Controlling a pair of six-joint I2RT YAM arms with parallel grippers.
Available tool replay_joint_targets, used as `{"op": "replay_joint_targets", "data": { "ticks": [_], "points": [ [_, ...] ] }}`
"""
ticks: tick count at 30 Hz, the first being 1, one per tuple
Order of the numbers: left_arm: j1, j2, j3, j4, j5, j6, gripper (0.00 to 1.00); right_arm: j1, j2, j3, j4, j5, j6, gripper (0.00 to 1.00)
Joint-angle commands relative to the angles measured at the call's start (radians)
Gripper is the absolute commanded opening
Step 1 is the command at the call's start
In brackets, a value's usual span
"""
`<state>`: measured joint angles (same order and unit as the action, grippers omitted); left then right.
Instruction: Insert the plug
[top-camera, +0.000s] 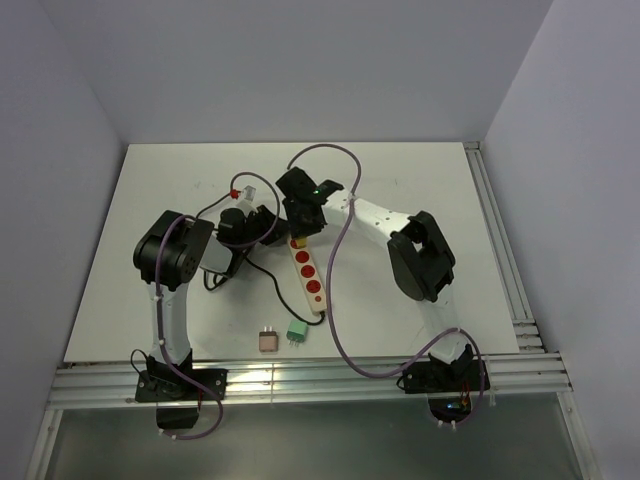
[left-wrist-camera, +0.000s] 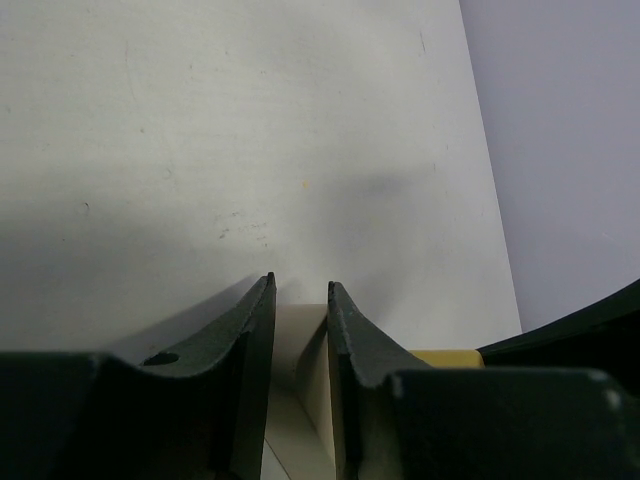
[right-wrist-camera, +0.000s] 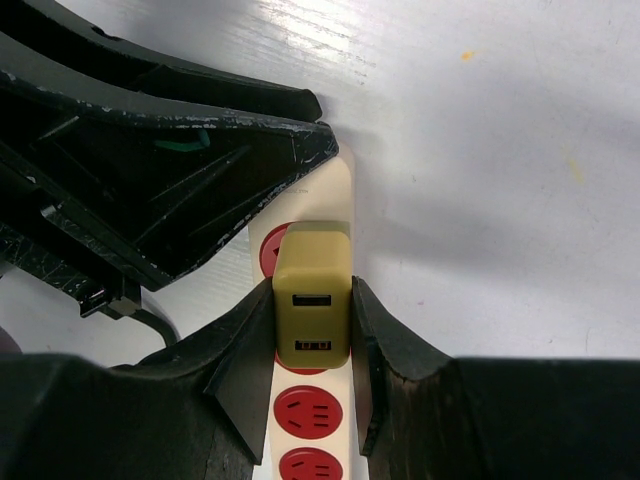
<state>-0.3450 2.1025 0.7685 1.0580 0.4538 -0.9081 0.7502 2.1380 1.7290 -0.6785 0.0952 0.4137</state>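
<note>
A cream power strip with red sockets lies in the middle of the table. My right gripper is shut on a yellow USB charger plug, with a finger on each side. The plug stands on the strip over a socket near its far end. I cannot tell how deep the plug sits. My left gripper is shut on the strip's far end, seen between its fingers. The yellow plug shows at the right of the left wrist view.
A pink adapter and a green adapter lie near the front edge. A white item with a red cap lies behind the left arm. The strip's black cord loops to the left. Purple arm cables hang over the table.
</note>
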Motion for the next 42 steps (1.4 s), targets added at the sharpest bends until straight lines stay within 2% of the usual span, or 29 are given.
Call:
{"op": "replay_joint_targets", "data": {
  "ticks": [1, 7, 12, 16, 20, 22, 23, 26, 30, 34, 38, 40, 42],
  "points": [
    [-0.13, 0.017, -0.077, -0.208, 0.304, -0.035, 0.28, 0.023, 0.194, -0.111, -0.144, -0.017, 0.011, 0.0],
    [-0.129, 0.011, -0.075, -0.213, 0.295, -0.035, 0.29, 0.044, 0.229, -0.126, -0.125, 0.032, 0.051, 0.0],
    [-0.13, 0.011, -0.071, -0.202, 0.304, -0.046, 0.28, 0.08, 0.278, -0.207, -0.067, 0.06, 0.105, 0.0],
    [-0.13, 0.004, -0.078, -0.204, 0.304, -0.046, 0.28, 0.098, 0.306, -0.178, -0.092, 0.109, 0.125, 0.0],
    [-0.13, -0.002, -0.083, -0.207, 0.304, -0.041, 0.28, 0.092, 0.298, -0.278, 0.052, -0.021, 0.125, 0.0],
    [-0.13, -0.007, -0.081, -0.22, 0.304, -0.032, 0.28, 0.036, 0.269, -0.373, 0.123, -0.108, 0.126, 0.0],
    [-0.13, -0.01, -0.081, -0.225, 0.304, -0.028, 0.28, 0.02, 0.263, -0.385, 0.144, -0.104, 0.125, 0.0],
    [-0.13, -0.007, -0.081, -0.227, 0.304, -0.028, 0.29, 0.035, 0.312, -0.269, 0.025, 0.01, 0.106, 0.0],
    [-0.13, -0.004, -0.08, -0.205, 0.31, -0.046, 0.28, 0.069, 0.346, -0.262, 0.04, -0.052, 0.083, 0.0],
    [-0.13, -0.007, -0.08, -0.219, 0.312, -0.034, 0.28, 0.006, 0.281, -0.426, 0.219, -0.176, 0.089, 0.0],
    [-0.13, 0.002, -0.074, -0.208, 0.316, -0.041, 0.28, 0.021, 0.257, -0.401, 0.194, -0.187, 0.074, 0.0],
    [-0.13, 0.008, -0.071, -0.196, 0.325, -0.055, 0.28, 0.024, 0.263, -0.394, 0.204, -0.242, 0.066, 0.0],
    [-0.13, -0.001, -0.074, -0.197, 0.319, -0.054, 0.28, 0.024, 0.27, -0.385, 0.189, -0.192, 0.077, 0.0]
  ]
}}
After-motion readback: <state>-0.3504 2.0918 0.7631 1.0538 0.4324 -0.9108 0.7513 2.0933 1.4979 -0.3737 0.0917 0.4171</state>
